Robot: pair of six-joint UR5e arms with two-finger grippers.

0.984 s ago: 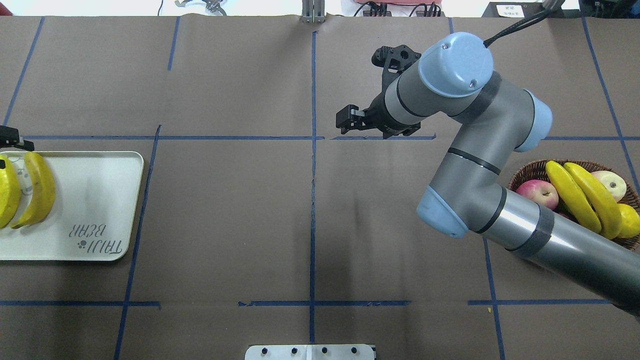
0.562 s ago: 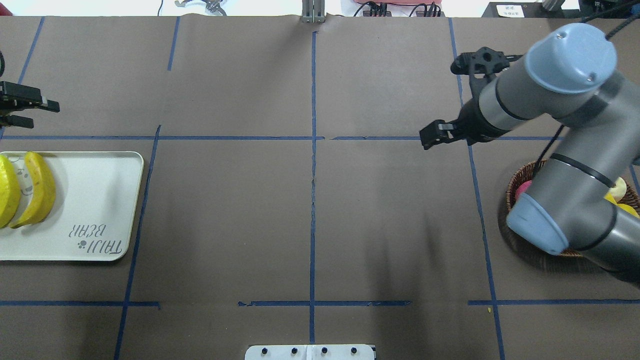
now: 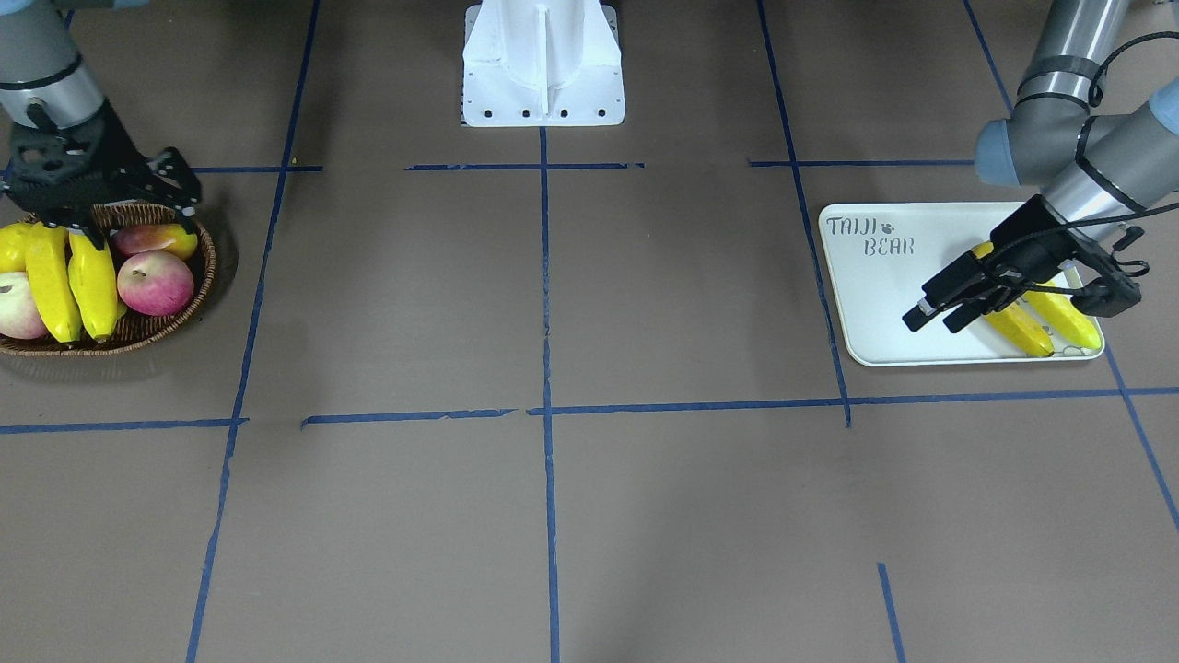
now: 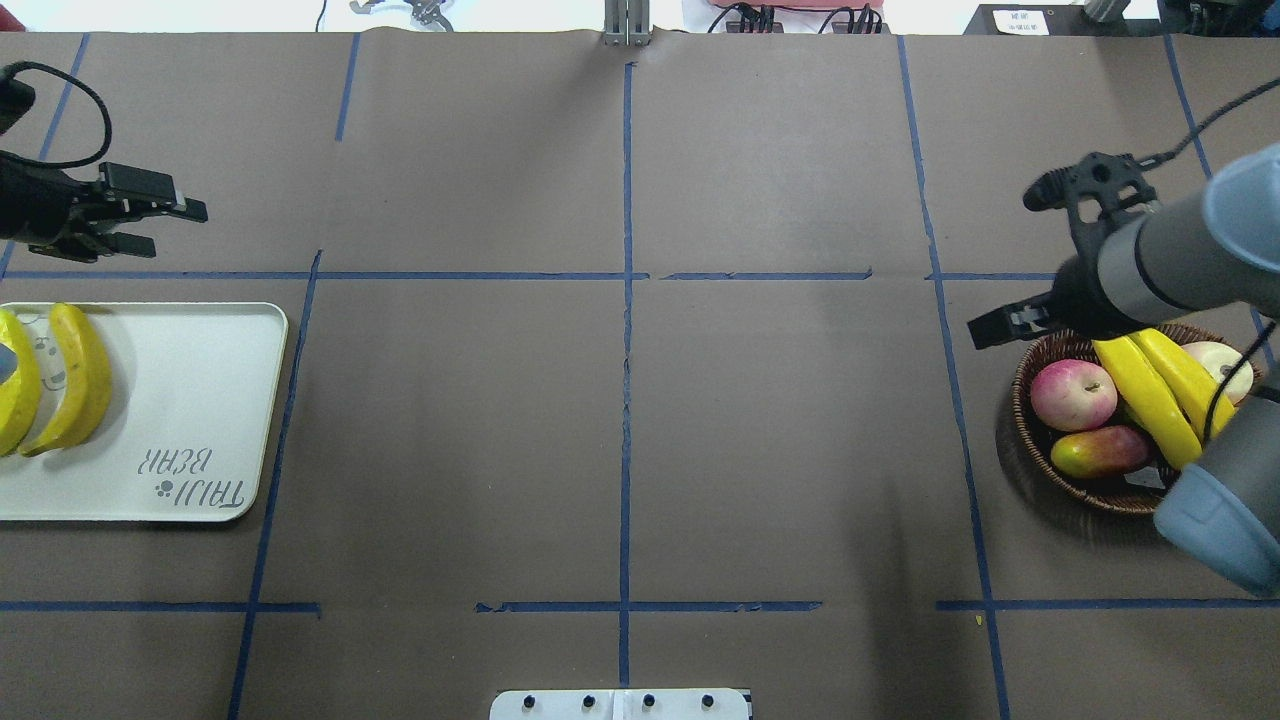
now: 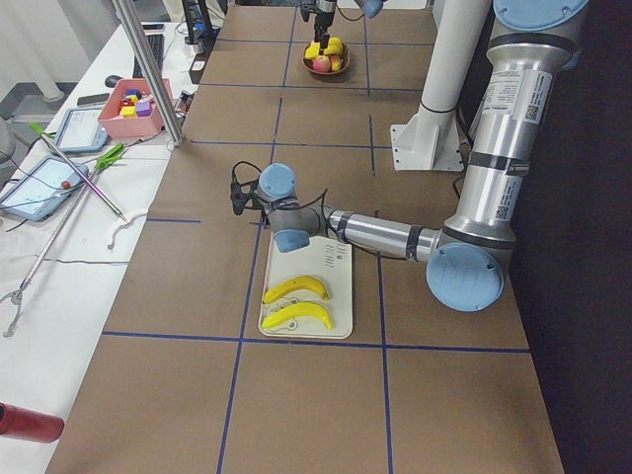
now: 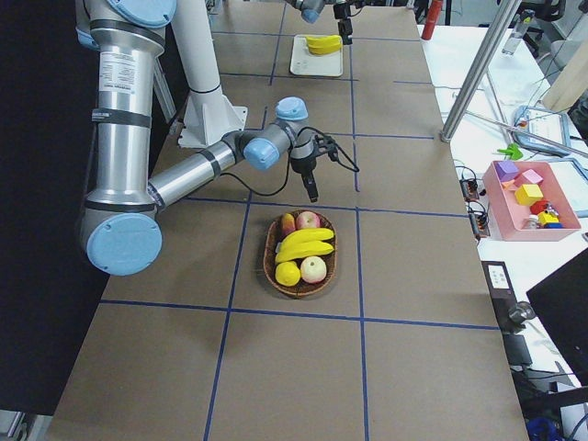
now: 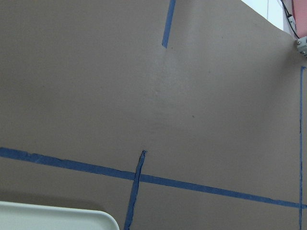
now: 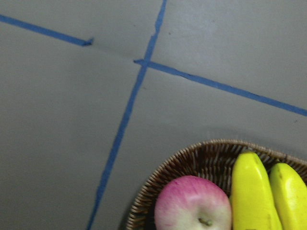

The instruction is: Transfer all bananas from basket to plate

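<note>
Right gripper [image 4: 985,328], wide open, hovers beside dark oval wicker basket [image 4: 1019,402]; its glossy curved yellow bananas [image 4: 1145,400] look slick, best pinched mid-length

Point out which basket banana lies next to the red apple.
The banana nearer the table's middle: it lies beside the red apple, while the other banana lies beside the pale fruit.
</note>
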